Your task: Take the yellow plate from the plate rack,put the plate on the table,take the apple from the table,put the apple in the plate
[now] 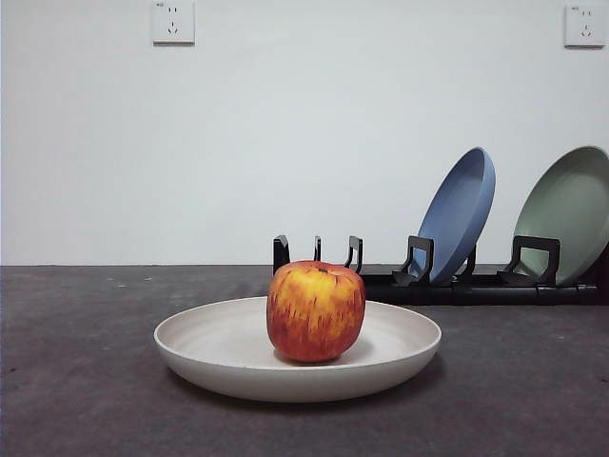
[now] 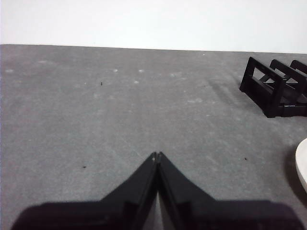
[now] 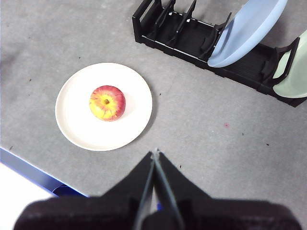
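The cream yellow plate (image 1: 400, 347) lies flat on the dark grey table (image 1: 76, 381), with the red and yellow apple (image 1: 316, 311) resting in its middle. From high above, the right wrist view shows the same plate (image 3: 76, 127) and apple (image 3: 107, 102); my right gripper (image 3: 155, 152) hangs shut and empty, well clear of them. My left gripper (image 2: 157, 155) is shut over bare table, with the plate's rim (image 2: 302, 167) just at the picture's edge. The black plate rack (image 1: 476, 286) stands behind the plate.
A blue plate (image 1: 461, 211) and a pale green plate (image 1: 571, 211) lean in the rack's right slots; its left slots (image 3: 165, 21) hold nothing. The table's front edge with a blue strip (image 3: 29, 170) runs near the plate. A white wall rises behind.
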{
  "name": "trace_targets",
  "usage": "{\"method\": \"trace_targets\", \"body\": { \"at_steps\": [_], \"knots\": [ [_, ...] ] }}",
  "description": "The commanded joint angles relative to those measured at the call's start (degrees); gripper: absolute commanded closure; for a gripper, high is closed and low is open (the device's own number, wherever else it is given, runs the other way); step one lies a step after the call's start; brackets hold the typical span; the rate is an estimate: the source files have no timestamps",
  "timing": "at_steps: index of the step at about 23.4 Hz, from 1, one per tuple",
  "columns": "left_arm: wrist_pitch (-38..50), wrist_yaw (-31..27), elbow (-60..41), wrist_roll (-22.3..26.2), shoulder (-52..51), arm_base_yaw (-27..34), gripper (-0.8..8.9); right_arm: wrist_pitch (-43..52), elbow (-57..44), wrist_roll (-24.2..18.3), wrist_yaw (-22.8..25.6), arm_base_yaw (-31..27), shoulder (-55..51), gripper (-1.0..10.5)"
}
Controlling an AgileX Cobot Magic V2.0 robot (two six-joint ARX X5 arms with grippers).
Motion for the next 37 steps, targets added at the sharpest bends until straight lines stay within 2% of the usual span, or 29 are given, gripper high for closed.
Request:
{"method": "trace_targets", "body": {
  "at_steps": [1,9,11,14,16,18,20,24,29,37],
  "knots": [
    [0.26,0.33,-0.50,-0.63,0.17,0.22,8.17,-1.42,0.11,0.46,0.24,0.02,0.02,9.5],
    [0.26,0.33,-0.50,-0.63,0.79,0.22,8.17,-1.42,0.11,0.46,0.24,0.02,0.02,9.5],
    [0.26,0.33,-0.50,-0.63,0.79,0.22,8.17,-1.38,0.11,0.22,1.46,-0.85,-0.46,9.5],
    [0.26,0.33,-0.50,-0.63,0.79,0.22,8.17,3.34,-0.46,-2.12,4.48,-7.39,-3.76,9.5],
    [0.26,0.33,-0.50,-0.63,0.77,0.22,8.17,12.02,-3.02,-2.56,1.95,-14.93,-7.98,9.5],
    [0.26,0.33,-0.50,-0.63,0.79,0.22,8.17,22.91,-9.44,-5.20,-1.84,-23.37,-14.45,9.5],
    [0.26,0.33,-0.50,-0.63,0.79,0.22,8.17,33.75,-19.10,-8.11,-2.38,-30.82,-21.51,9.5],
    [0.26,0.33,-0.50,-0.63,0.79,0.22,8.17,55.39,-42.14,-7.91,-2.43,-39.69,-33.53,9.5],
    [0.26,0.33,-0.50,-0.63,0.79,0.22,8.17,64.22,-58.12,-5.11,-2.40,-42.66,-41.05,9.5],
    [0.26,0.33,-0.50,-0.63,0.79,0.22,8.17,64.78,-75.89,-4.83,-1.75,-43.87,-50.69,9.5]
  ]
}}
